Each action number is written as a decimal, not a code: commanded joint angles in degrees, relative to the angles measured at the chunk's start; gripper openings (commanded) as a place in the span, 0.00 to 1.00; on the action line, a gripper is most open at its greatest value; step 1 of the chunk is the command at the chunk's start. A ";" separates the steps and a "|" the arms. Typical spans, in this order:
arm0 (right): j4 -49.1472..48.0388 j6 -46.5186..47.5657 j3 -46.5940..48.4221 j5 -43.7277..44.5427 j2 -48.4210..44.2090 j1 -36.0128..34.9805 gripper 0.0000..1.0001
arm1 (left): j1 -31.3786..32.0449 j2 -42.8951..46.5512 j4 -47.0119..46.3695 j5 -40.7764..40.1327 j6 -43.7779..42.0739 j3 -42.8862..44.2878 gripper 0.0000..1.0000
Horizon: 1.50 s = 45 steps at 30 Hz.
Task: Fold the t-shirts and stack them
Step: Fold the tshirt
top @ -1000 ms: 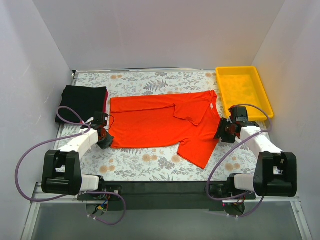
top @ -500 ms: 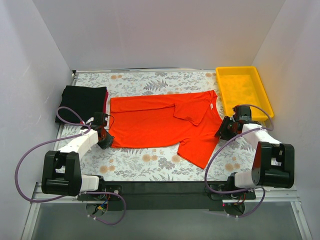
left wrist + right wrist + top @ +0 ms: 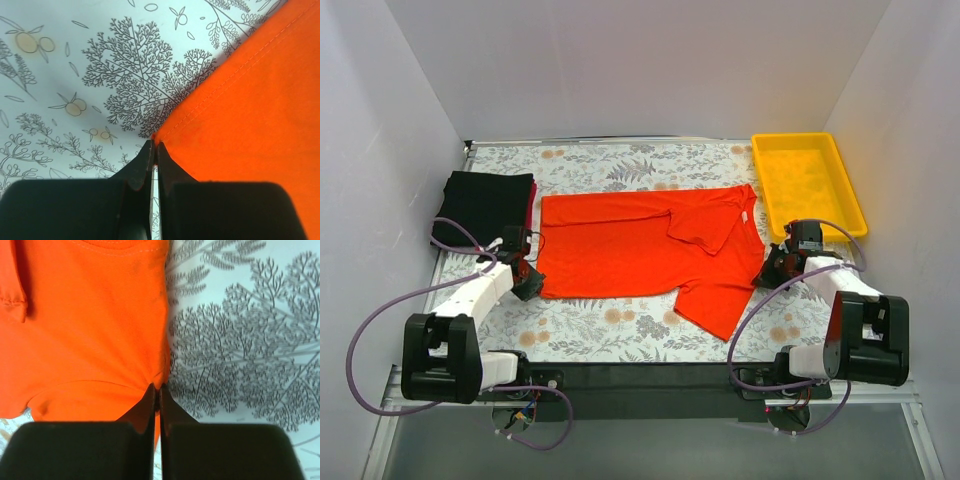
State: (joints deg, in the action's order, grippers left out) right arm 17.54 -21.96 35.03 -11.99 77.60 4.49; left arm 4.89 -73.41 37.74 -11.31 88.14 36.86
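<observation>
Bright orange-red cloth t-shirt (image 3: 640, 245): lies spread across the middle of the floral-print table cover (image 3: 620, 325), hem to your left, collar to your right. Small white neck label (image 3: 745, 213) shows at the collar. The far sleeve is folded over onto the chest. The near sleeve sticks out toward the arm bases.

Left gripper (image 3: 527, 275): low on the cover at the near-left hem corner. Your left wrist view has the two dark fingers (image 3: 142, 167) pressed together, with the stitched corner of the hem ending right at their tips, so the gripper is clamped on that corner.

Right gripper (image 3: 772, 268): low at the shirt's right edge, nearer to you than the collar. In your right wrist view the fingers (image 3: 145, 410) are together and the cloth puckers into the tips. It is pinched on the orange edge, with bare floral cover just to the right.

Folded black cloth t-shirt (image 3: 485, 200): at the far-left of the table. It rests on a folded dark red cloth t-shirt (image 3: 531, 205) that shows only as a sliver along its right edge. The stack sits near the orange hem, not touching it.

Yellow plastic rectangular tray (image 3: 807, 185): far-right corner, just beside the collar, beyond the right gripper.
</observation>
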 commanded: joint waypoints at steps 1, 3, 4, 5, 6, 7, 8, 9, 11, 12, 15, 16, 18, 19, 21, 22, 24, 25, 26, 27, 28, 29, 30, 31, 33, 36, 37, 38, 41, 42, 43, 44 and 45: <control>5.91 1.65 -0.49 1.44 -3.85 0.60 0.01 | -1.19 4.14 3.22 -0.90 1.77 0.67 0.00; 7.33 2.44 0.30 2.14 -5.17 0.87 0.01 | -2.42 4.24 4.54 -1.08 1.60 1.02 0.00; 8.46 2.79 1.52 2.58 -6.14 1.04 0.01 | -2.86 4.58 4.54 -0.82 1.34 1.11 0.00; 9.00 2.97 2.23 2.85 -6.50 1.13 0.01 | -3.73 4.68 4.10 -0.56 0.64 1.11 0.00; 9.35 3.32 3.11 2.93 -6.67 1.22 0.01 | -4.00 4.76 4.01 -0.29 0.46 1.37 0.00; 10.31 3.41 4.16 2.94 -6.68 1.22 0.01 | -4.18 4.68 3.66 -0.12 0.19 2.07 0.00; 10.58 3.41 5.83 2.67 -6.41 1.22 0.01 | -4.36 4.15 3.49 0.06 -0.07 2.51 0.00; 10.76 3.41 6.71 2.59 -6.24 1.22 0.01 | -4.36 3.80 3.48 0.23 -0.16 3.04 0.00; 11.29 3.41 9.17 2.15 -5.27 1.22 0.01 | -4.36 2.40 3.66 0.50 -0.33 4.79 0.00; 11.29 3.50 9.88 2.14 -4.92 1.22 0.01 | -4.36 1.96 3.57 0.59 -0.51 5.41 0.00; 11.46 3.76 13.21 1.79 -2.64 1.22 0.01 | -4.53 -0.58 3.05 0.33 -0.86 8.48 0.00; 11.72 3.76 14.18 1.62 -1.15 1.22 0.01 | -4.53 -1.21 2.87 0.32 -1.04 9.19 0.00; 12.25 4.02 16.81 0.74 1.13 1.22 0.01 | -4.71 -3.66 2.35 0.41 -1.21 11.47 0.00; 12.52 4.11 17.61 0.56 1.93 1.22 0.01 | -4.71 -4.46 2.08 0.41 -1.56 12.17 0.00; 12.87 4.38 20.06 0.30 4.12 1.22 0.01 | -4.71 -7.43 1.38 0.41 -2.18 14.55 0.00; 13.04 4.46 20.78 0.13 4.74 1.22 0.01 | -4.80 -8.67 1.29 0.41 -2.27 15.51 0.00; 13.22 4.47 22.36 -0.14 6.41 1.22 0.01 | -4.71 -10.43 0.85 0.24 -2.62 18.05 0.00; 13.22 4.55 23.67 -0.14 6.94 1.22 0.01 | -4.80 -12.09 0.67 0.06 -2.71 18.77 0.00; 13.31 4.55 24.21 -0.31 7.47 1.22 0.01 | -4.80 -12.81 0.50 0.15 -2.71 19.47 0.00; 13.31 4.47 24.82 -0.32 8.52 1.22 0.01 | -4.80 -13.60 0.50 0.24 -2.71 20.78 0.00; 13.31 4.55 25.70 -0.40 9.05 1.22 0.01 | -4.80 -14.21 0.41 0.32 -2.71 21.14 0.00; 13.31 4.55 26.14 -0.58 9.58 1.22 0.01 | -4.80 -15.35 -0.03 0.41 -2.53 21.49 0.00; 13.31 4.38 26.58 -0.67 10.54 1.22 0.01 | -4.80 -15.80 -0.12 0.41 -2.45 21.76 0.00; 13.22 4.20 26.93 -0.75 10.99 1.22 0.01 | -4.71 -16.32 -0.29 0.41 -2.44 22.02 0.00; 13.14 4.20 27.73 -0.76 12.39 1.22 0.01 | -4.80 -17.91 -0.82 0.41 -2.44 22.29 0.00; 12.96 4.11 28.17 -0.05 13.88 1.22 0.01 | -4.71 -19.84 -1.79 -0.03 -2.79 22.73 0.00; 12.87 4.11 28.25 0.12 14.15 1.22 0.01 | -4.80 -20.28 -1.79 -0.37 -2.88 23.42 0.00; 12.78 4.11 28.26 0.30 14.42 1.22 0.01 | -4.80 -20.55 -1.88 -0.38 -3.06 23.78 0.00; 12.43 4.11 28.26 0.91 15.12 1.22 0.01 | -4.71 -21.25 -2.66 -0.20 -3.50 25.09 0.00; 12.43 4.11 28.26 0.91 15.30 1.22 0.01 | -4.71 -21.25 -2.84 -0.20 -3.67 25.28 0.00; 12.26 4.11 28.26 1.00 15.38 1.22 0.01 | -4.71 -21.51 -2.84 -0.20 -4.02 25.71 0.00; 12.17 3.94 28.17 1.18 15.47 1.22 0.01 | -4.71 -21.60 -3.02 0.06 -4.29 26.41 0.00; 11.91 3.76 27.99 1.18 15.47 1.22 0.01 | -4.71 -21.78 -3.11 0.15 -4.55 26.85 0.00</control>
State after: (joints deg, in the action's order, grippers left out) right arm 30.30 -18.22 60.97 -12.16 93.23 5.26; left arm 0.54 -95.61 36.56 -10.02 84.99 60.60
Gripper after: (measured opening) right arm 0.013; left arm 0.022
